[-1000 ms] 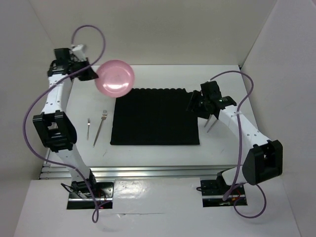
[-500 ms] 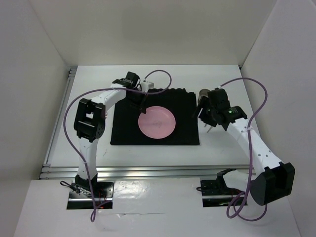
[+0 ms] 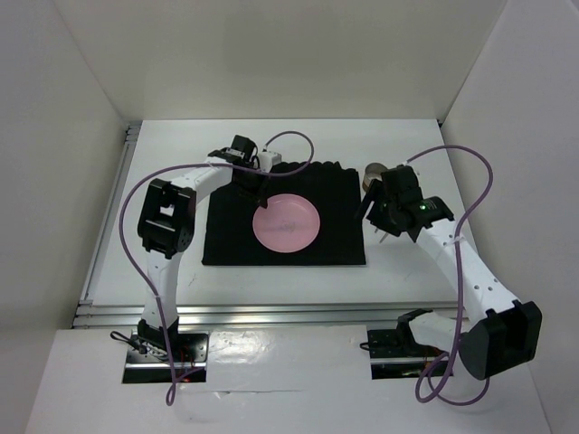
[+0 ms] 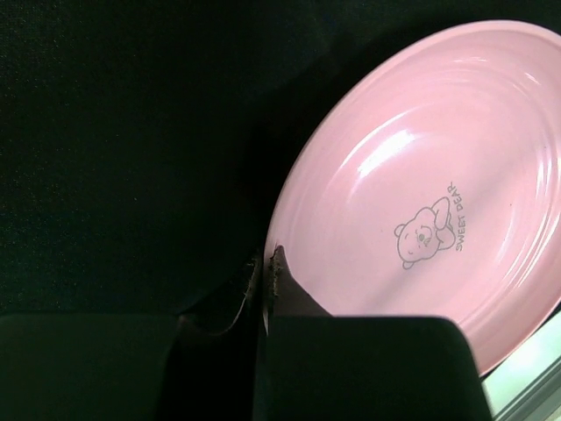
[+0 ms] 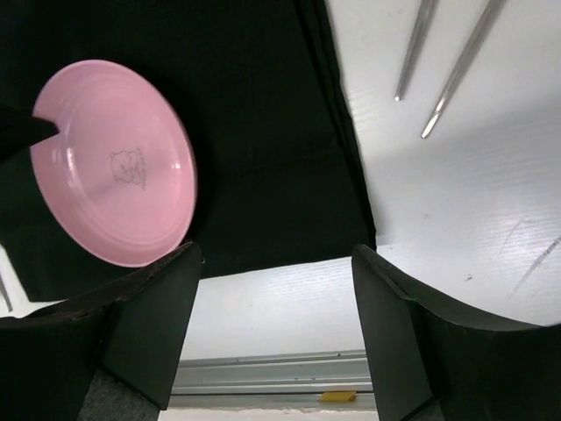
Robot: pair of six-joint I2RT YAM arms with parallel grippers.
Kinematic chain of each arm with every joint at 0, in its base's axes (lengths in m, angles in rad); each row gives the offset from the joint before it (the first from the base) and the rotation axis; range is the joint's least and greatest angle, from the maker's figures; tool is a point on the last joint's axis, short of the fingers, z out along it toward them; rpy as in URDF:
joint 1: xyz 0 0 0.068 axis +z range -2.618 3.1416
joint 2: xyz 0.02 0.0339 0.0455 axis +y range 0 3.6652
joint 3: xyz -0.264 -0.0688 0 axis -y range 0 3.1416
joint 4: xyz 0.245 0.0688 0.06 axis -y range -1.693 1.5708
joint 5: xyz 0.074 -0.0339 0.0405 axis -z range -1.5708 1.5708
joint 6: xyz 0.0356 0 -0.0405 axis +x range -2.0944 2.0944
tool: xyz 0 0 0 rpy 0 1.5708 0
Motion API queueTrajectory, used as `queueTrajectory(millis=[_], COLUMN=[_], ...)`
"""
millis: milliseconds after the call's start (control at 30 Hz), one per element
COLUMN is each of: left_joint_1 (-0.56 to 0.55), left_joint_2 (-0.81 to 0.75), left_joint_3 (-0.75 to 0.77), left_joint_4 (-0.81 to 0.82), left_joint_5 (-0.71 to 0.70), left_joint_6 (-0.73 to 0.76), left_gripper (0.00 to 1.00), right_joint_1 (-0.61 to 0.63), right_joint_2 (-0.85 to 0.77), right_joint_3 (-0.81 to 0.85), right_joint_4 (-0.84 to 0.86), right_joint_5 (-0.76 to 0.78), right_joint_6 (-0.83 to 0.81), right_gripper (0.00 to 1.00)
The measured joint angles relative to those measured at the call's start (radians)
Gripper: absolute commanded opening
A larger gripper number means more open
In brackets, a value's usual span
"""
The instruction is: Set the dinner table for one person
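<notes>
Pinching the far-left rim of a pink plate [image 3: 286, 222], the left gripper [image 4: 266, 274] has its fingers pressed together on the edge, though its dark body blocks the lower part of the left wrist view and cuts off the plate's near side. The plate sits over the middle of a black placemat [image 3: 339, 244]; whether it lies fully flat or is tipped slightly at the gripped rim cannot be told. A small bear drawing is printed inside it. The placemat lies on the dinner table [image 3: 412, 276], the wide white top that fills the overhead view. The right gripper [image 5: 276, 263] hovers with its fingers well apart over the table just right of the placemat. Two thin metal utensils [image 5: 412, 53] lie there side by side, their upper ends cut off, their kind unclear. A grey round thing [image 3: 373, 170] beside the right arm is half hidden.
</notes>
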Motion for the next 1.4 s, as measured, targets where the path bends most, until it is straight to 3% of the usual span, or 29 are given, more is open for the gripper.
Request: queueTrajectory(millis=[133, 200, 233, 333, 433, 767, 1100, 1233, 1400], left_joint_1=[0.0, 0.0, 0.0, -0.001, 0.0, 0.031, 0.226, 0.303, 0.356], left_joint_2=[-0.004, -0.004, -0.004, -0.004, -0.005, -0.128, -0.345, -0.457, -0.597], left_joint_3=[-0.004, -0.004, -0.004, -0.004, -0.004, -0.003, 0.003, -0.04, -0.116], left_joint_4=[0.009, 0.011, 0.011, 0.012, 0.016, -0.028, -0.178, -0.199, -0.211], left_joint_5=[-0.008, -0.01, -0.012, -0.038, -0.056, -0.068, 0.001, 0.022, 0.022], left_joint_6=[-0.005, -0.003, 0.001, 0.012, 0.013, 0.008, 0.01, 0.013, 0.033], left_gripper=[0.0, 0.15, 0.34, 0.54, 0.66, 0.69, 0.69, 0.69, 0.69], right_joint_1=[0.0, -0.008, -0.014, -0.05, -0.1, -0.378, -0.391, -0.397, -0.405], right_joint_2=[0.042, 0.069, 0.079, 0.106, 0.135, 0.323, 0.594, 0.658, 0.714], right_joint_3=[0.0, 0.0, -0.001, -0.001, -0.002, -0.018, 0.065, 0.127, 0.174], right_joint_4=[-0.023, -0.035, -0.037, -0.036, -0.034, 0.08, 0.134, 0.145, 0.166], right_joint_5=[0.034, 0.041, 0.041, 0.04, 0.045, 0.031, 0.078, 0.082, 0.083], right_joint_6=[0.018, 0.025, 0.027, 0.029, 0.024, -0.045, -0.1, -0.108, -0.119], right_gripper=[0.81, 0.81, 0.81, 0.84, 0.86, 0.72, 0.67, 0.55, 0.33])
